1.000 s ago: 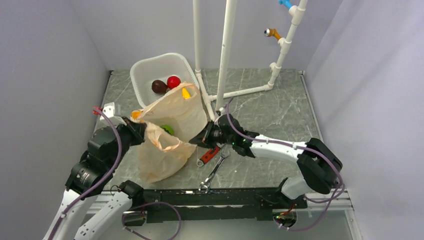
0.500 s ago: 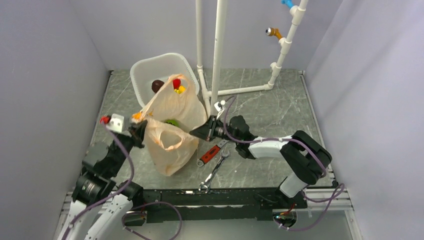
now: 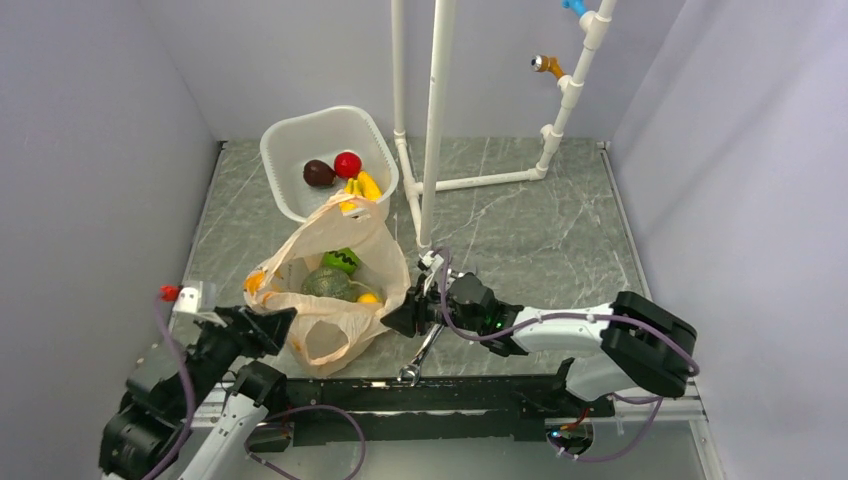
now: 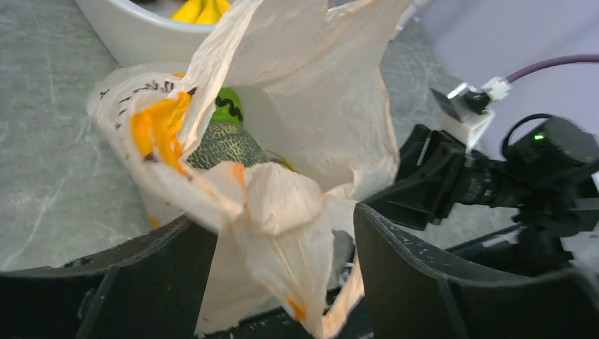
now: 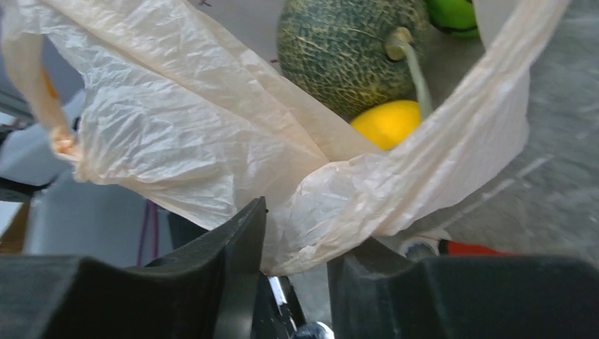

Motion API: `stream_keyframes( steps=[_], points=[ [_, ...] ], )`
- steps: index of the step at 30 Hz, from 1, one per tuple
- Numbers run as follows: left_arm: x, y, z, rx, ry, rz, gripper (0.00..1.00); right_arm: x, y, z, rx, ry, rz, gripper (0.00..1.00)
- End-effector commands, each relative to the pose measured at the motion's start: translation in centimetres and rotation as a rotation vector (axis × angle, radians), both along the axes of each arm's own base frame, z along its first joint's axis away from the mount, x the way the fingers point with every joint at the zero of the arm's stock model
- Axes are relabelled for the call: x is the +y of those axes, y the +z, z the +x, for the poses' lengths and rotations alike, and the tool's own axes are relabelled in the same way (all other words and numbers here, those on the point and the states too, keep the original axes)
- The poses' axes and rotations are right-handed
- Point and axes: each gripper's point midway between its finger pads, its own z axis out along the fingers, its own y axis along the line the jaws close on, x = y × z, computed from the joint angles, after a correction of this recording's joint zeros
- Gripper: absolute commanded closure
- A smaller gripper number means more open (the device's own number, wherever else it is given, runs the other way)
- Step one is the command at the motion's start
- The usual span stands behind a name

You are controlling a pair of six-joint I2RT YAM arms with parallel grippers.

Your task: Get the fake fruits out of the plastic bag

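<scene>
The plastic bag (image 3: 345, 225) lies slumped and open on the table, its mouth facing up. Inside it are a dark-green netted fruit (image 3: 327, 284), a bright green striped ball (image 3: 342, 260) and a yellow ball (image 3: 368, 298). A yellow banana bunch (image 3: 362, 186) rests in the white tub (image 3: 285, 135). My left gripper (image 4: 282, 272) is open at the bag's near left, with a loose fold of the bag (image 4: 318, 85) beyond its wide, empty jaws. Open more narrowly, my right gripper (image 5: 297, 244) is at the near right corner, and bag film (image 5: 176, 127) sags between its fingers.
The tub also holds a red ball (image 3: 347, 164) and a maroon fruit (image 3: 319, 173). A silver wrench (image 3: 425, 350) lies under my right gripper near the front edge. A white pipe frame (image 3: 435, 120) stands just right of the tub.
Both grippers came down and toward the near edge, then opened. The bag dropped from being held up and stretched to lying on the table. The banana bunch now sits in the tub.
</scene>
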Motion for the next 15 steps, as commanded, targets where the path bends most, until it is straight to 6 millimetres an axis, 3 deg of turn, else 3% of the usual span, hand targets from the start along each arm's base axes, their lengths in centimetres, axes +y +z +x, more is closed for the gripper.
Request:
stream_keyframes(
  steps=[1,4,7,11,15],
  points=[
    [0.8,0.6,-3.8,0.099,-0.013,-0.043,0.15,-2.7,-1.7,0.7,-0.110,-0.075,-0.182,0.55],
    [1.3,3.5,-5.5,0.063,-0.046,-0.023,0.02,-3.8,-0.4,0.5,-0.116,-0.098,-0.262,0.45],
    [2.4,5.8,-5.7,0.077,-0.018,0.061,0.01,-5.2,1.9,0.5,-0.120,-0.141,-0.297,0.38],
    [3.2,6.8,-2.5,0.132,0.040,0.222,0.01,-5.8,5.8,0.4,-0.135,-0.152,-0.270,0.31],
    [1.8,7.4,2.2,0.163,0.037,0.313,0.01,-3.4,9.5,0.6,-0.152,-0.107,-0.213,0.28]
  ],
)
